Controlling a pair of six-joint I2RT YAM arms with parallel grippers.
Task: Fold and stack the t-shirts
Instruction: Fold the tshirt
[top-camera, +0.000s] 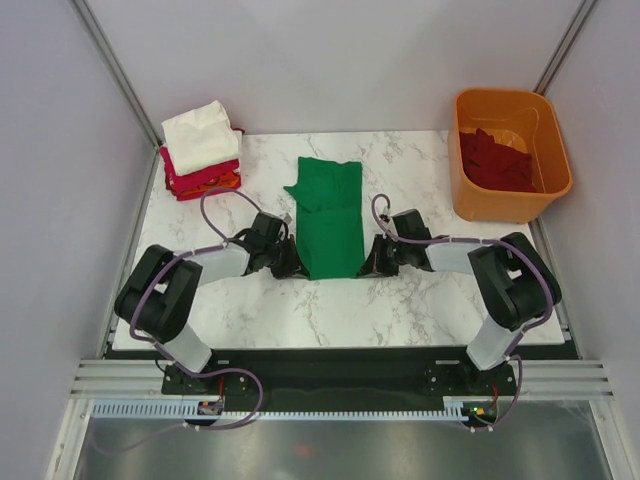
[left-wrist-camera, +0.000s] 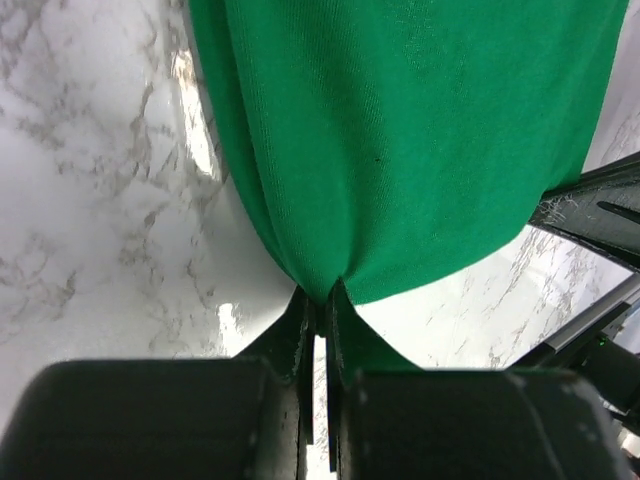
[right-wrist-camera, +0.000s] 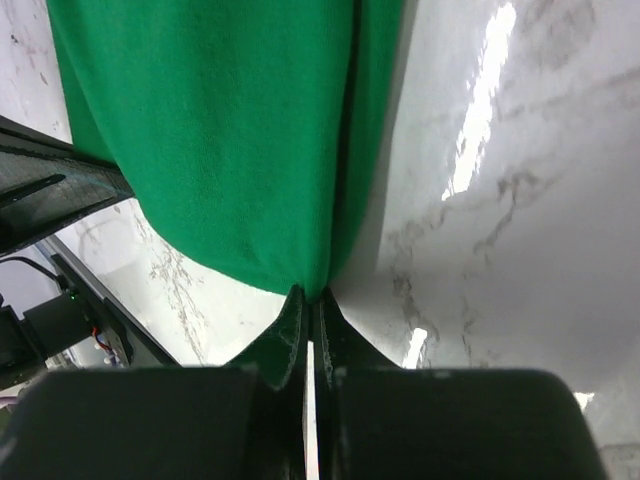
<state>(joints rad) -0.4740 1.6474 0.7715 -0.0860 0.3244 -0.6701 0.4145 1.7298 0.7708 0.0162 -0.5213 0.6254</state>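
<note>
Marble tabletop (top-camera: 400, 300), pale walls on three sides.

Far off to the left of left gripper (left-wrist-camera: 322, 303), at the back corner: folded stack (top-camera: 200, 150), cream on top, red and orange underneath.

Left gripper: clamped tight on the near-left corner of green shirt (top-camera: 328, 215), low on the table. Bunched to a point right at the fingertips.

Green shirt: stretched straight ahead of both grippers, between them. Narrow long strip, sleeves folded in, lumpy at the far end.

Right gripper (right-wrist-camera: 308, 300): same story, pinched closed on the near-right corner, with a doubled edge running away from the tips.

Well beyond right gripper, ahead and to its right: orange tub (top-camera: 470, 190) with maroon shirts (top-camera: 495, 160) heaped inside, not yet folded.

Handling, as a judgement:
- Light, limp knit with no stiffness. Bound to sag between two pinch points, so keep the near hem taut.
- Not slippery. Decent bite where doubled. Nothing fragile.
- Best hold: the two near corners, as gripped now, through all layers.
- Probably next: open both together and leave the shirt lying flat as a long strip, with no half fold yet.
- Risk of a skewed fold if raised unevenly, and of a dropped inner layer if only the top ply is caught.
- Once folded, over to the stack far left of left gripper.
</note>
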